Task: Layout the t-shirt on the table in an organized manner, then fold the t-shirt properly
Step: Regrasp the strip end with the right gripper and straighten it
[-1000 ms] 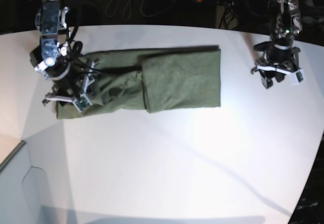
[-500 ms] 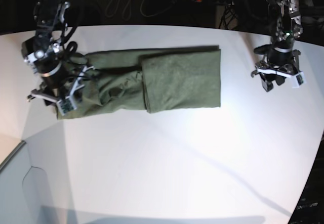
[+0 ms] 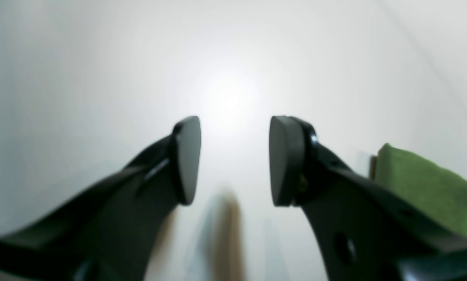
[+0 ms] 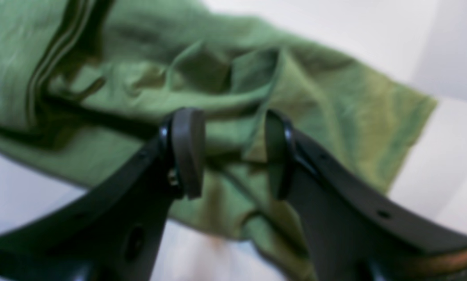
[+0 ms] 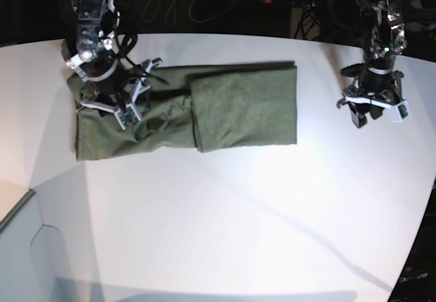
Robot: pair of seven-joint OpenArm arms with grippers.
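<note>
On table [image 5: 225, 206]: t-shirt [image 5: 238, 108] folded into long band, far end rumpled. Right gripper [image 4: 233, 154] parted, empty above rumples; left gripper [image 3: 233, 160] parted, empty. Cross-folds left.

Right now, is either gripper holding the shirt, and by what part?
Neither. The left gripper is open over bare table, and the right gripper is open above the rumpled end of the t-shirt, gripping nothing.
</note>
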